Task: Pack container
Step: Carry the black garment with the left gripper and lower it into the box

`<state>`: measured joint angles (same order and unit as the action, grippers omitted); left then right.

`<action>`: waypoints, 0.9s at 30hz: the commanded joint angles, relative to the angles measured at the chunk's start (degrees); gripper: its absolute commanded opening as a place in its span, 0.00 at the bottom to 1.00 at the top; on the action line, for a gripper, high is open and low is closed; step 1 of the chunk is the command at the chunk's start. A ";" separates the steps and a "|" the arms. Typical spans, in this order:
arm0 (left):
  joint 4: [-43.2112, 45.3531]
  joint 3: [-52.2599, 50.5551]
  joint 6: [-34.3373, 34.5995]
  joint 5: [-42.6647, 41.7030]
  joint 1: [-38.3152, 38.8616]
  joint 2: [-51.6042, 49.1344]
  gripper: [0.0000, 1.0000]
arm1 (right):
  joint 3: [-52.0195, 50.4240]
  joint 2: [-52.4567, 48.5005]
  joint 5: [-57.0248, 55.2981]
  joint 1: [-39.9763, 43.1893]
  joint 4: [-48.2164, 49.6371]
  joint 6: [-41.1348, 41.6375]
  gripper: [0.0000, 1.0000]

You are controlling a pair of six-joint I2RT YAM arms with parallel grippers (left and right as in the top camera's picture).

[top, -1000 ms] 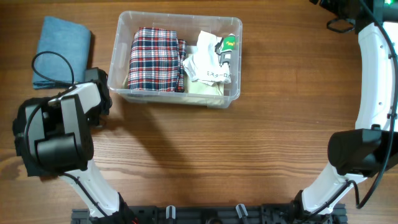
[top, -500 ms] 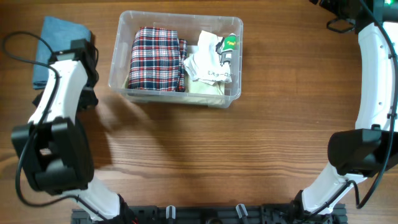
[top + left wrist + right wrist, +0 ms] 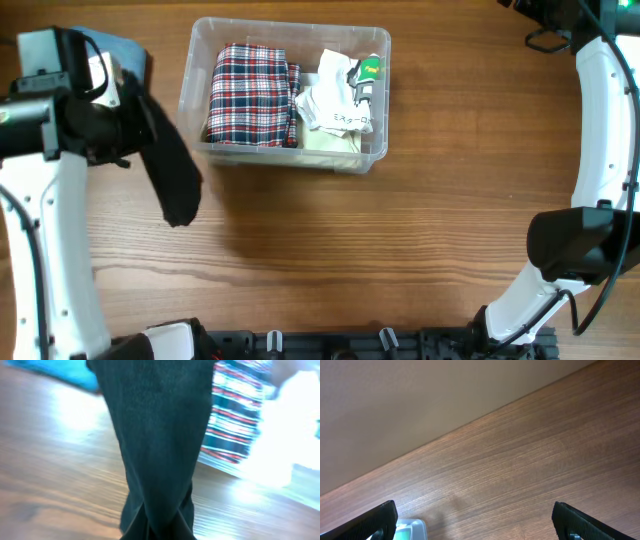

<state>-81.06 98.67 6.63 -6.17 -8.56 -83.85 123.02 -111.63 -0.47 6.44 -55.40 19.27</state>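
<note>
Wooden table [image 3: 400, 250] bears container [image 3: 290, 157]; dark cloth [image 3: 170, 170] hangs above.

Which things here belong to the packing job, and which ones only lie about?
Job: clear plastic rectangular container; dark cloth hanging from the left gripper; red-checked folded cloth inside.
Lying about: blue cloth on the table, left of the container.

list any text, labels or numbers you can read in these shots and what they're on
On the white packet in the container: a line of black print, too small to read.
On the green label just beside that packet: a pale mark, too blurred to read.
On the dark cloth and the plaid cloth: no text visible.
Neither wrist view shows any writing.
</note>
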 commanded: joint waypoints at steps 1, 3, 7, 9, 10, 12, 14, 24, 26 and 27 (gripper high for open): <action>-0.42 5.75 -5.01 -15.63 0.20 2.67 0.04 | -0.04 -0.55 -0.76 -0.09 0.11 0.39 1.00; 1.14 8.33 -6.45 -23.21 0.20 2.75 0.04 | -0.04 -0.55 -0.76 -0.09 0.11 0.37 1.00; 12.59 8.52 -6.43 -37.18 1.11 1.77 0.04 | -0.04 -0.55 -0.76 -0.09 0.11 0.39 1.00; 18.38 8.52 -6.40 -41.00 3.93 0.02 0.04 | -0.04 -0.55 -0.76 -0.09 0.11 0.39 1.00; 20.46 8.52 -6.34 -41.40 5.46 -0.90 0.04 | -0.04 -0.55 -0.79 -0.09 0.11 0.37 1.00; 25.31 8.52 -6.21 -41.55 10.38 -4.11 0.04 | -0.04 -0.55 -0.76 -0.09 0.11 0.39 1.00; 29.16 8.52 -6.23 -42.71 15.08 -7.80 0.04 | -0.04 -0.55 -0.76 -0.09 0.11 0.39 1.00; 27.47 8.55 0.55 -17.42 18.86 -16.70 0.04 | -0.04 -0.55 -0.76 -0.09 0.11 0.39 1.00; 25.90 8.55 3.72 -8.26 20.11 -16.70 0.04 | -0.04 -0.55 -0.76 -0.09 0.11 0.39 1.00; 25.27 8.55 4.57 -2.25 21.79 -16.70 0.04 | -0.04 -0.55 -0.76 -0.09 0.11 0.39 1.00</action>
<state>-55.16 105.93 6.55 -24.69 10.61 -101.69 123.02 -111.63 -0.47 6.44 -55.40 19.27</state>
